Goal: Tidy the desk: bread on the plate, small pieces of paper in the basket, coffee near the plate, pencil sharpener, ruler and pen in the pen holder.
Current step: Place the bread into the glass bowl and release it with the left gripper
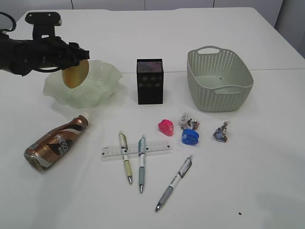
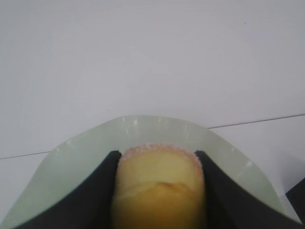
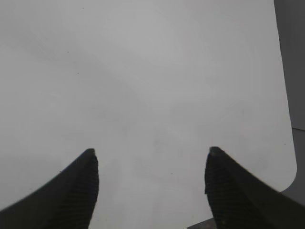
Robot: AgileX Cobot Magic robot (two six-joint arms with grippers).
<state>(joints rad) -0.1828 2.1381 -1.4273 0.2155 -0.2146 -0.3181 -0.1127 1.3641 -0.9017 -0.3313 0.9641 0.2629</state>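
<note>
A round yellow bread hangs tilted over the pale green wavy plate, with my left gripper opening around it, both fingers pressed to its sides. The coffee bottle lies on its side at front left. The black pen holder stands mid-table and the green basket at right. A pink sharpener, a blue sharpener, two crumpled papers, the ruler and three pens lie in front. My right gripper stands open over bare table.
Two pens lie across the ruler. The table's corner shows in the right wrist view at lower right. The right arm is outside the exterior view.
</note>
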